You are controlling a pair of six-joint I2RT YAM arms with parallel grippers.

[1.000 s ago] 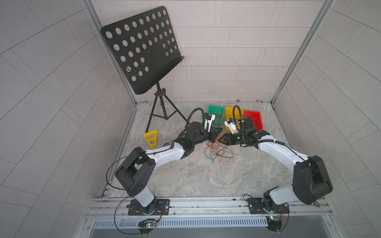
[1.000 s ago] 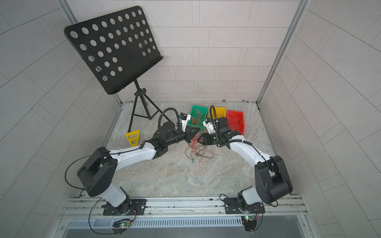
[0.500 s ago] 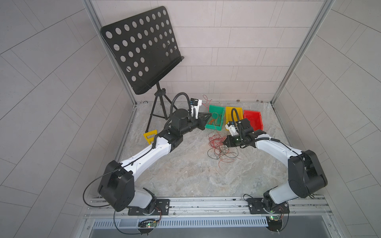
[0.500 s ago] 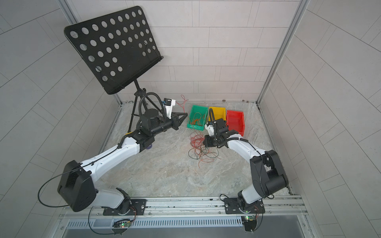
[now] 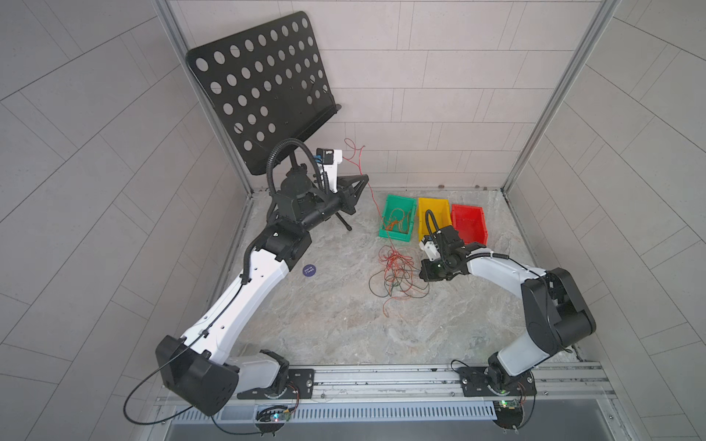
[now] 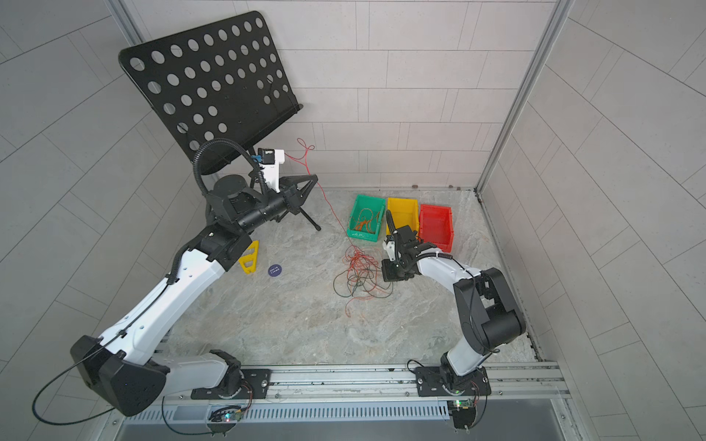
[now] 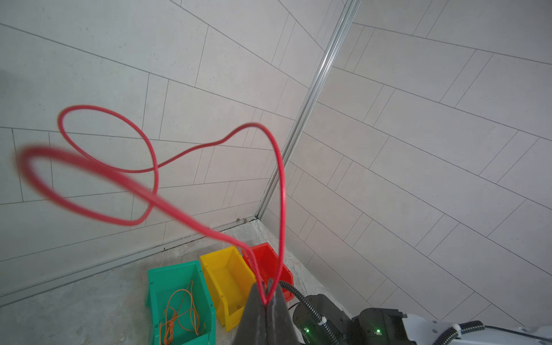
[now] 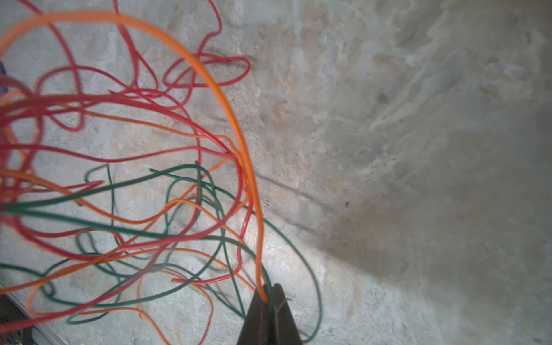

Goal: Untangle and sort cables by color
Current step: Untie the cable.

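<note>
A tangle of thin red, orange and dark green cables (image 5: 397, 275) (image 6: 361, 275) lies on the stone floor in front of the bins. My left gripper (image 5: 365, 177) (image 7: 266, 291) is raised high near the music stand, shut on a red cable (image 7: 282, 179) that loops above the tips and runs down to the tangle. My right gripper (image 5: 422, 275) (image 8: 268, 291) sits low at the tangle's right edge. It is shut on an orange cable (image 8: 239, 143) and a dark green strand beside it. Several orange cables (image 7: 179, 313) lie in the green bin (image 5: 393, 235).
A yellow bin (image 5: 433, 206) and a red bin (image 5: 468, 221) stand to the right of the green bin by the back wall. A black perforated music stand (image 5: 263, 91) rises at back left. A yellow triangle (image 6: 250, 259) and a purple disc (image 5: 309, 270) lie at left.
My left gripper has risen up and back toward the left, drawing the red cable out of the tangle. My right gripper has shut on strands at the tangle's edge and dropped lower.
</note>
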